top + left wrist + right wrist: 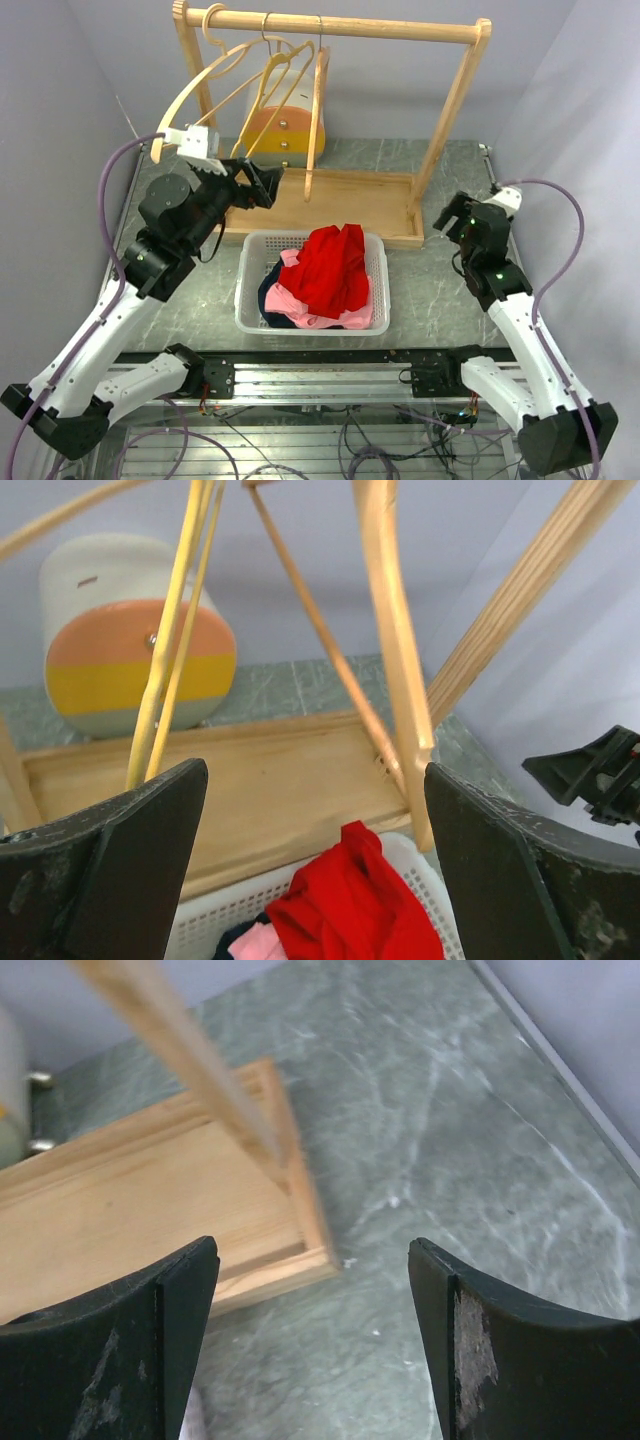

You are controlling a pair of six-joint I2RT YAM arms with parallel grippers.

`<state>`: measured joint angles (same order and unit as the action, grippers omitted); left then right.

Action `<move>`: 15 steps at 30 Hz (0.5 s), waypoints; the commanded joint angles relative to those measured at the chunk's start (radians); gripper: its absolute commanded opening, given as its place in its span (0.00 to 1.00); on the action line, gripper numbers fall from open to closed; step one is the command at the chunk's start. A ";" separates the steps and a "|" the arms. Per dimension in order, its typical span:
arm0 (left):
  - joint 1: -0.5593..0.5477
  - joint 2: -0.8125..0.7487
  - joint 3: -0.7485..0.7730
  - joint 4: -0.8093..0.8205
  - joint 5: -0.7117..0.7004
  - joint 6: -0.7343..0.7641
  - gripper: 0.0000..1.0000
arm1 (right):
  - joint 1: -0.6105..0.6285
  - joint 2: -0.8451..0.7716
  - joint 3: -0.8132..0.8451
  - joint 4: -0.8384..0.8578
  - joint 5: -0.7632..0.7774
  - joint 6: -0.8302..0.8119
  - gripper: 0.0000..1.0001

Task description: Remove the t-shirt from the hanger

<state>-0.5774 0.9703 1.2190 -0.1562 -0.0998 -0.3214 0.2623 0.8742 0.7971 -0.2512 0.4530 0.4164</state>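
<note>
A red t-shirt (pixel 330 268) lies crumpled on top of other clothes in a white basket (pixel 243 300), off any hanger. It also shows in the left wrist view (pixel 352 910). Several bare wooden hangers (pixel 272 75) hang on the rod of a wooden rack (pixel 340 24). My left gripper (pixel 262 186) is open and empty, held above the basket's far left corner, just in front of the hangers (pixel 395 650). My right gripper (pixel 450 216) is open and empty, above the table by the rack's front right corner (pixel 300 1245).
Pink and navy clothes (pixel 290 305) lie under the red shirt. The rack's flat wooden base (pixel 350 200) sits behind the basket. A white, orange and yellow container (pixel 278 130) stands behind the rack. Grey walls close in on both sides.
</note>
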 commanded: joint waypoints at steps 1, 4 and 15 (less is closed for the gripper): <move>0.002 -0.076 -0.134 0.051 -0.087 -0.074 1.00 | -0.166 -0.054 -0.076 -0.038 -0.147 0.089 0.77; -0.002 -0.113 -0.238 0.042 -0.114 -0.076 1.00 | -0.212 -0.079 -0.104 -0.060 -0.181 0.097 0.77; -0.048 -0.212 -0.556 0.037 -0.331 -0.155 1.00 | -0.215 -0.099 -0.126 -0.134 -0.185 0.103 0.84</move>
<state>-0.6189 0.8001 0.7231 -0.1619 -0.3096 -0.4198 0.0540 0.7887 0.6842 -0.3618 0.2920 0.5068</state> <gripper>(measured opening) 1.000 0.834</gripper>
